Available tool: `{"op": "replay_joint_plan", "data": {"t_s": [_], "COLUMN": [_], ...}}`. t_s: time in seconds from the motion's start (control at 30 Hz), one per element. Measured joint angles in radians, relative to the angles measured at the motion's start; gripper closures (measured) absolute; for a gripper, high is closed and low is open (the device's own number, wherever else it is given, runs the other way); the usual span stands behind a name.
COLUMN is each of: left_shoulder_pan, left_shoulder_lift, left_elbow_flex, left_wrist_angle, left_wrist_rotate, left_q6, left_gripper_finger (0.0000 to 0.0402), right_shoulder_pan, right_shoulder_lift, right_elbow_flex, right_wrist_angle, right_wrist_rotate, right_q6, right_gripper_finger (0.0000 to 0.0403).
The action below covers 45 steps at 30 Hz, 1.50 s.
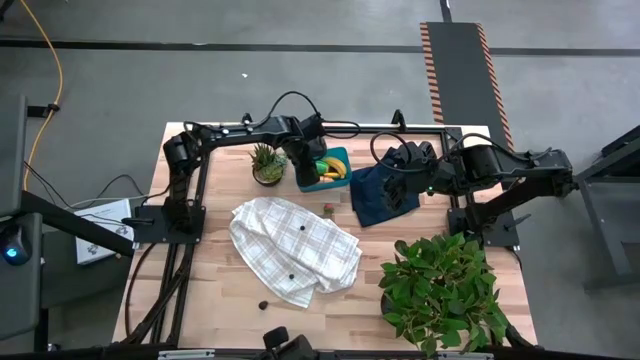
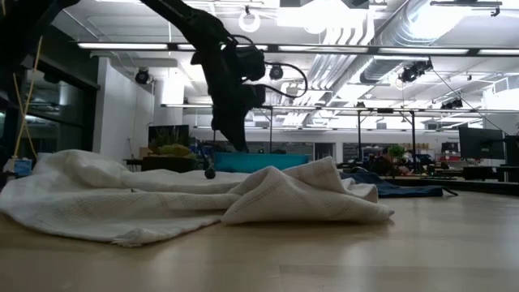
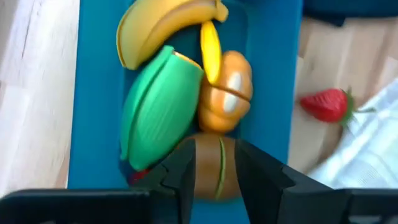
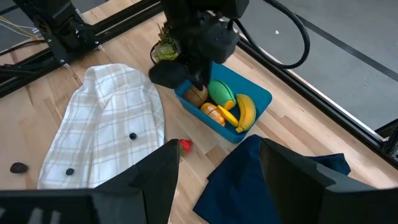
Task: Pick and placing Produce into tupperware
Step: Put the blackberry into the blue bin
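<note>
Tupperware (image 1: 334, 172) sits on my bench (image 1: 200, 300) between spiky plant (image 1: 267, 163) and navy cloth (image 1: 385, 195), holding banana (image 3: 168, 28), green piece (image 3: 158, 109), orange piece (image 3: 227, 90) | left hand (image 3: 214, 171) above it, over brown piece (image 3: 208, 165), lower half hidden | strawberry (image 3: 324, 104) outside on the wood | right hand (image 4: 214, 168) spread above cloth | checked towel (image 1: 295, 250) mid-bench.
</note>
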Motion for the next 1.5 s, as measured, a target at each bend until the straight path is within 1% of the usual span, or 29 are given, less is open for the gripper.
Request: {"op": "replay_joint_plan", "data": {"t_s": [0.1,0.23,0.37,0.47,0.57,0.73,0.93,1.07,1.2,1.33,1.5], "left_shoulder_pan": [0.0,0.0,-0.001,-0.008,-0.023,-0.052,-0.075,-0.104,-0.152,-0.224,-0.356], "left_shoulder_lift": [-0.032,-0.083,-0.141,-0.186,-0.24,-0.331,-0.453,-0.555,-0.667,-0.777,-0.9], "left_elbow_flex": [0.0,0.0,0.0,0.0,0.0,0.0,-0.007,-0.057,-0.154,-0.272,-0.41], "left_wrist_angle": [-0.049,-0.1,-0.14,-0.156,-0.162,-0.187,-0.236,-0.235,-0.229,-0.228,-0.226], "left_wrist_rotate": [0.009,0.053,0.061,0.064,0.068,0.071,0.055,0.056,0.056,0.04,-0.02], "left_q6": [0.0,-0.001,-0.006,-0.024,-0.034,-0.062,-0.095,-0.132,-0.197,-0.309,-0.501], "left_gripper_finger": [0.0314,0.0327,0.0339,0.0346,0.0351,0.0357,0.0356,0.0356,0.0355,0.0355,0.0355], "right_shoulder_pan": [0.0,0.0,0.008,0.032,0.056,0.104,0.156,0.178,0.193,0.195,0.195], "right_shoulder_lift": [0.0,0.0,0.0,0.0,0.0,0.0,0.0,0.0,0.0,0.0,0.0], "right_elbow_flex": [0.0,0.0,0.0,0.0,0.0,0.0,0.0,0.0,0.0,0.0,0.0], "right_wrist_angle": [0.0,0.0,0.0,-0.011,-0.047,-0.099,-0.1,-0.105,-0.11,-0.11,-0.107], "right_wrist_rotate": [0.0,0.0,0.009,0.054,0.064,0.097,0.127,0.143,0.149,0.149,0.148], "right_q6": [-0.005,-0.006,-0.008,-0.032,-0.033,0.013,0.051,0.078,0.09,0.09,0.08], "right_gripper_finger": [0.019,0.019,0.019,0.019,0.019,0.019,0.019,0.019,0.019,0.019,0.019]}}
